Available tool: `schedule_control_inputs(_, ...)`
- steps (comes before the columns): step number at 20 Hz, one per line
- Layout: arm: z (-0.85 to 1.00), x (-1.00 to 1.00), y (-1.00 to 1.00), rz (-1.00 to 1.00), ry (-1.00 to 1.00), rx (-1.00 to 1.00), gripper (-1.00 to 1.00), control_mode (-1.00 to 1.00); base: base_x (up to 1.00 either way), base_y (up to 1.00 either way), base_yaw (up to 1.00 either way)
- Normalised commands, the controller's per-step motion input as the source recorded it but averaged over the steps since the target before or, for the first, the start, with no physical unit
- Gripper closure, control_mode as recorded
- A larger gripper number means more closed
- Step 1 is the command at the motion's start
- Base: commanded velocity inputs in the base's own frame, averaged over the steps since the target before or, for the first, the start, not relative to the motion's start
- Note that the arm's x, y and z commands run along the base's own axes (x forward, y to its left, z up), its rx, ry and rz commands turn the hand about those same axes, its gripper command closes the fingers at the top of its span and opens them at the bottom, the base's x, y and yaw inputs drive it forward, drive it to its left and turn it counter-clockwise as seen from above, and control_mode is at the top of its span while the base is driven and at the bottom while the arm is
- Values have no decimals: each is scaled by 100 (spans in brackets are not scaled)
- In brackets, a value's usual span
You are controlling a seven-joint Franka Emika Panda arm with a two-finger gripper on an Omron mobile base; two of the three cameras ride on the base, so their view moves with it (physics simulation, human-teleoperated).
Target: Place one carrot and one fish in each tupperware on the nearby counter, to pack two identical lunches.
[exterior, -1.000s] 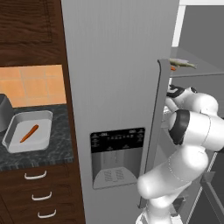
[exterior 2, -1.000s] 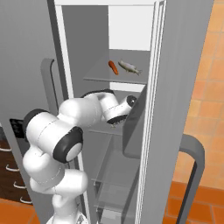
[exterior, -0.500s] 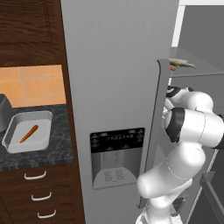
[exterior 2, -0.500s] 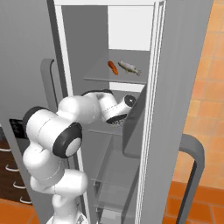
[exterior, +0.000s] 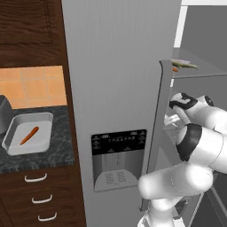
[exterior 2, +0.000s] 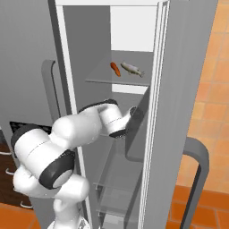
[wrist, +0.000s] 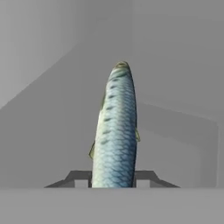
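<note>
Clamped between my two fingertips (wrist: 79,178) is a fish (wrist: 115,131), blue-grey and scaly, standing straight up out of my gripper (wrist: 113,180) in the hand view with its far end pointing away toward pale grey fridge walls. Both finger pads press its sides, one on each flank.

From the right base view my arm reaches into the open fridge (exterior 2: 134,147), and my hand sits below the upper shelf (exterior 2: 117,79); my gripper there is hidden behind my own wrist. On that upper shelf lie a carrot (exterior 2: 115,68) and a second fish (exterior 2: 132,69), side by side and close together, the carrot on the left. From the left base view, that shelf's fish (exterior: 184,64) pokes out past the door edge with a bit of orange beside it.

Over on the counter (exterior: 53,153), left of the fridge, a rectangular tupperware (exterior: 17,144) holds one carrot (exterior: 29,135) lying at a slant on its floor. A dark toaster (exterior: 3,114) stands just beside the tub at the picture's edge.
</note>
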Motion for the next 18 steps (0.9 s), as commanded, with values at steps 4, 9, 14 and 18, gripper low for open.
schedule_control_inputs(4,46,-100,14,-20,0,0,100,-100,0,0,0)
schedule_control_inputs(9,73,-100,15,-26,6,0,100,-100,0,0,0)
schedule_control_inputs(14,67,-99,25,-27,21,0,100,-100,0,0,0)
schedule_control_inputs(18,46,-70,11,-25,30,0,100,-100,0,0,0)
